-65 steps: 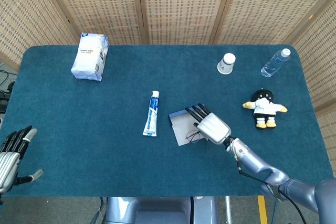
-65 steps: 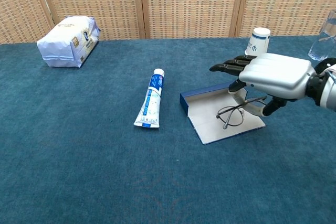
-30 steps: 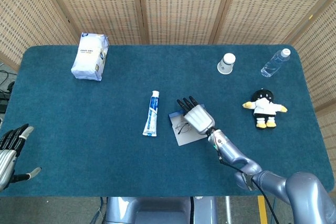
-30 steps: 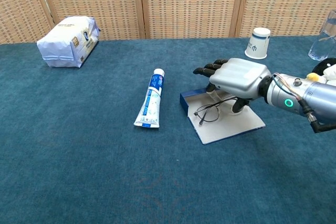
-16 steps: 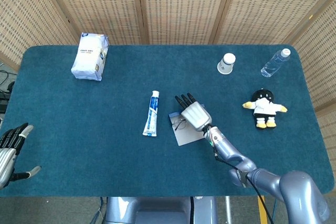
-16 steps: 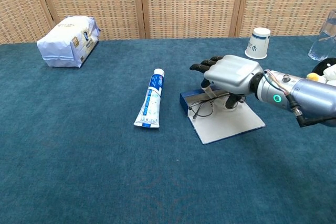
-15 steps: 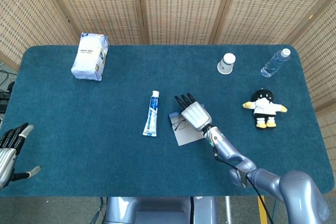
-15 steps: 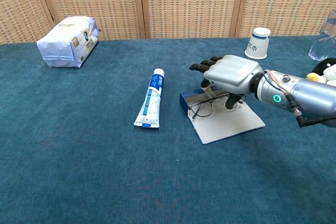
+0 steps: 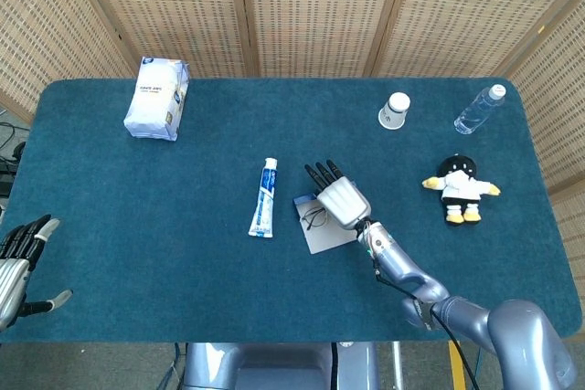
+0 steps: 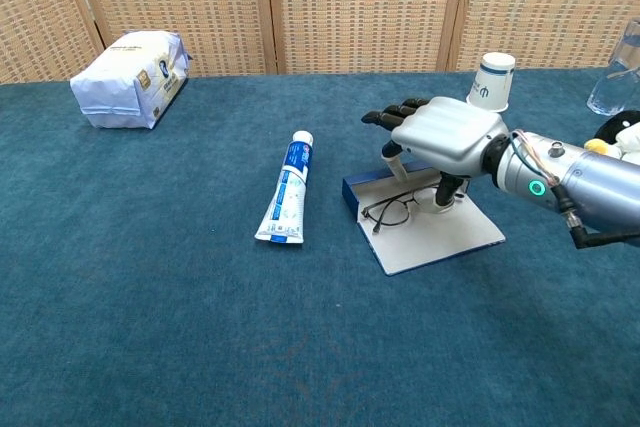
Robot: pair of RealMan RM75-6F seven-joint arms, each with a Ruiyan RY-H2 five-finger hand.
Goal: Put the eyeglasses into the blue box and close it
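Observation:
The blue box (image 10: pixel 352 189) lies open at mid-table, its white flap (image 10: pixel 450 239) spread flat toward me; in the head view the box (image 9: pixel 320 237) sits right of the toothpaste. The thin-framed eyeglasses (image 10: pixel 392 211) lie on the white inside next to the blue wall, also visible as eyeglasses (image 9: pixel 313 217) from above. My right hand (image 10: pixel 442 135) hovers just over them, fingers stretched out to the left, thumb pointing down beside one temple. It shows as the right hand (image 9: pixel 341 200) from above. My left hand (image 9: pixel 18 262) hangs off the table's near left corner, fingers apart, holding nothing.
A toothpaste tube (image 9: pixel 264 196) lies just left of the box. A white bag (image 9: pixel 157 98) sits at the far left. At the far right stand a paper cup (image 9: pixel 395 110) and a water bottle (image 9: pixel 480 110), with a plush toy (image 9: pixel 460 189) nearer.
My right hand carried the eyeglasses left from over the flap to the box's blue end. They now lie flat there and the hand has opened slightly. The left hand stayed put.

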